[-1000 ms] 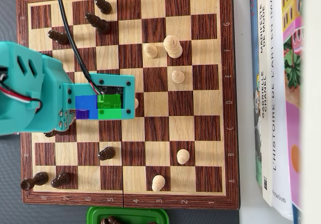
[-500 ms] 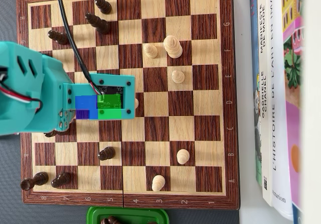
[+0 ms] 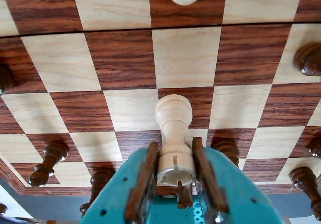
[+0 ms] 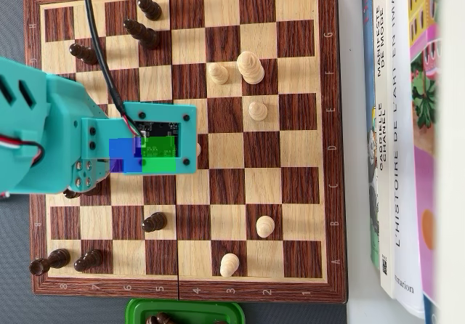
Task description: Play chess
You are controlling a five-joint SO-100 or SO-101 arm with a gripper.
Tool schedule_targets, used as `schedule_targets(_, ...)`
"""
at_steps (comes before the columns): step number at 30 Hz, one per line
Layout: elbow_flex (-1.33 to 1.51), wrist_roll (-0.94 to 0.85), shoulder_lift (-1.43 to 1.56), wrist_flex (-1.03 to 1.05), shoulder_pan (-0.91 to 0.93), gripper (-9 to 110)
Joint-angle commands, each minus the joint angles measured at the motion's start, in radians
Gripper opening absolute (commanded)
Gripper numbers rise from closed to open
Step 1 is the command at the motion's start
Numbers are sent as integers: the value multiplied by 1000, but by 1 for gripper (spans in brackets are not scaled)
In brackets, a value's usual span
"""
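We see the gripper (image 3: 175, 171) clenched on a pale rook (image 3: 174, 136), pads touching both sides; overhead, the arm (image 4: 58, 139) hides most of it.

Showing alternating dark reddish-brown and pale tan wood-grain squares across the chessboard (image 4: 290, 113), framed by a reddish border with pale lettering. Gleaming cream on the rook (image 3: 173, 133) between the teal gripper (image 3: 175, 171) fingers lined in brown wood, with dark brown pieces (image 4: 143, 32) standing left and cream pawns (image 4: 258, 110) right in the overhead view. Peeking bright green at the near edge, a tray (image 4: 185, 312).
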Motion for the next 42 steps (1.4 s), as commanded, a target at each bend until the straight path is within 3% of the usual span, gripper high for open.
schedule_targets(1, -86, -2, -28, -11, -3, 10)
schedule_targets(20, -169, -5, -221, -74, 8, 10)
schedule_targets(42, -160, -5, -230, -74, 11, 13)
